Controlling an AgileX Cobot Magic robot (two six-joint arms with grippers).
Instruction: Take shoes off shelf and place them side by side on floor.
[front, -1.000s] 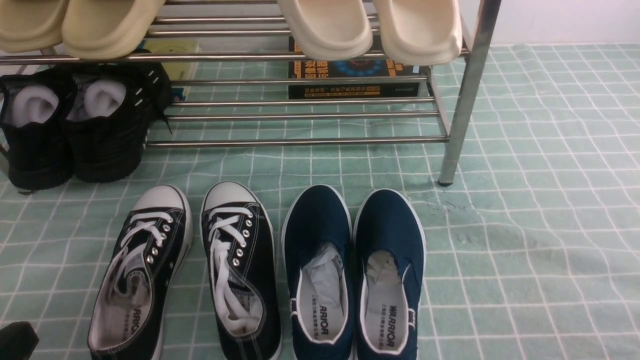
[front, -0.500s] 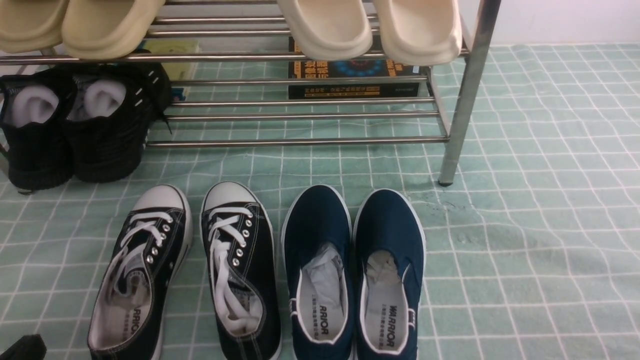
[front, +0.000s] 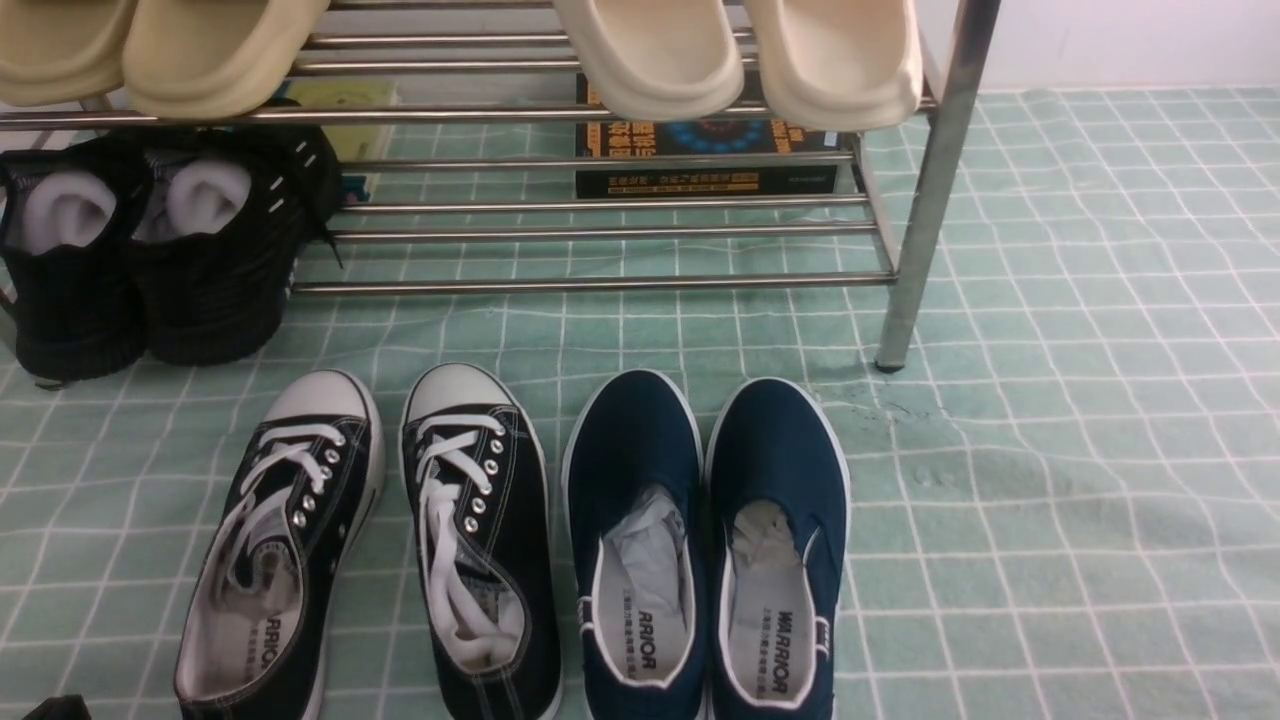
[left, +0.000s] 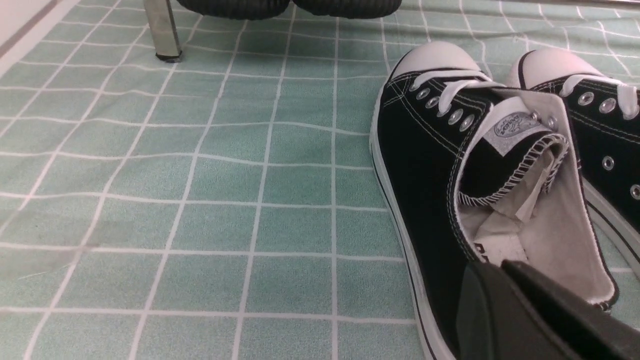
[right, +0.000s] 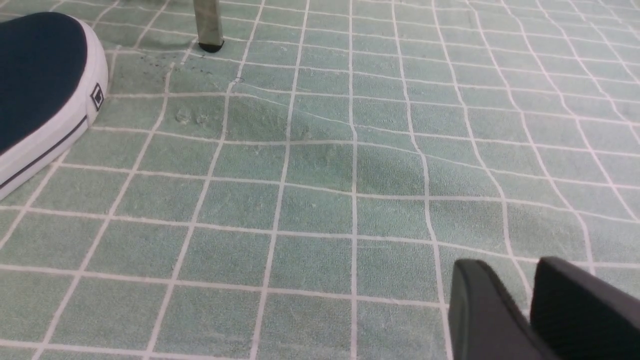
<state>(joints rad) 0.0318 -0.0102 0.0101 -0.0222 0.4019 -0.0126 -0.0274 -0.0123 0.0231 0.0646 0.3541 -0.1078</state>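
With both black sneakers (front: 370, 540) already on the floor (front: 1050, 520) side by side, the closed, empty left tool (left: 540, 310) hangs just behind the nearer heel and could nudge it askew, while the right tool (right: 530, 310), fingers slightly parted, holds nothing.

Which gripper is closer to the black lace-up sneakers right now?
Left. The left gripper hangs at the heel of the black lace-up sneakers; the right gripper is over bare floor, beyond the navy slip-ons.
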